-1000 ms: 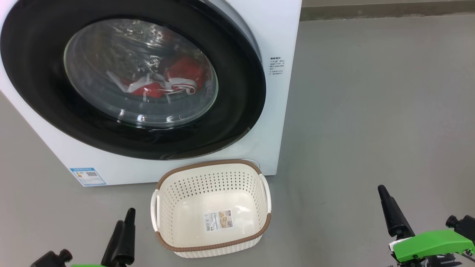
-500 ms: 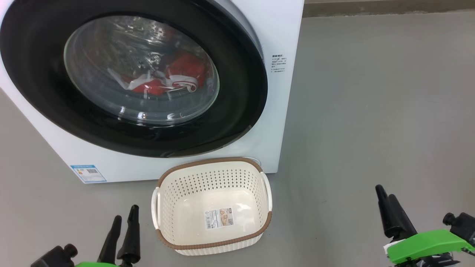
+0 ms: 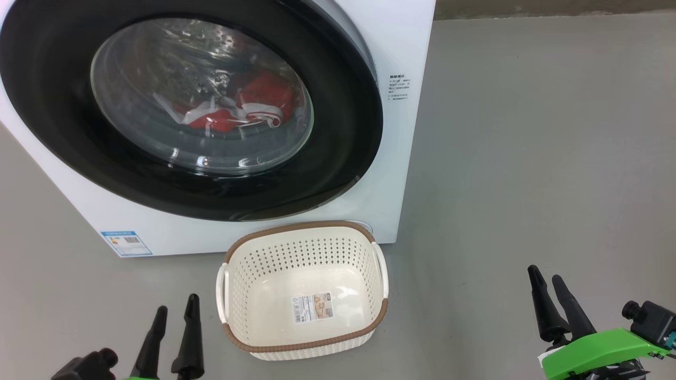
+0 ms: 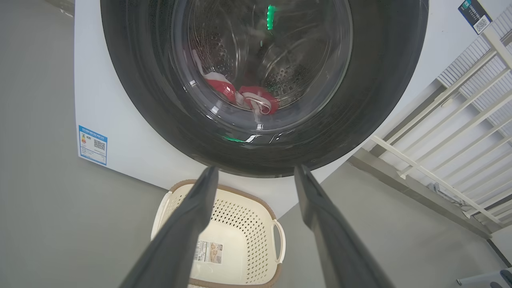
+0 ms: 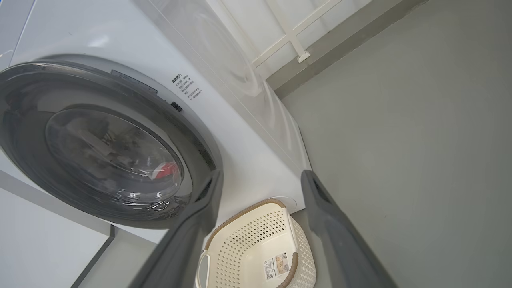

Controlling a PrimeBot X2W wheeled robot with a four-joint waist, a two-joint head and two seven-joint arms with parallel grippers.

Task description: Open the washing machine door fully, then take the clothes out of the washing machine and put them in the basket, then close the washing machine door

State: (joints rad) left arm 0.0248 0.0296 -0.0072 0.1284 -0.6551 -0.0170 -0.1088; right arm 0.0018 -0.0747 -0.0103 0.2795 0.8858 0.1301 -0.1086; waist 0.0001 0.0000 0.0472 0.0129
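Gaping left end effector [image 3: 177,303], right end effector [image 3: 543,273]; blue label [image 3: 127,243] on washing machine [image 3: 406,42] illegible.

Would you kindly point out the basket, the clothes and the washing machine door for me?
the basket [image 3: 301,256]: head view, on its far perforated wall.
the clothes [image 3: 264,92]: head view, on the red fabric behind the glass.
the washing machine door [image 3: 343,150]: head view, on the black rim, lower right.

a smooth grey floor [image 3: 528,158] carries 2 things. the white washing machine [image 3: 398,53] stands on it at the upper left. the cream basket [image 3: 301,228] sits upright just in front of the machine's lower right corner; whether the 2 touch cannot be told.
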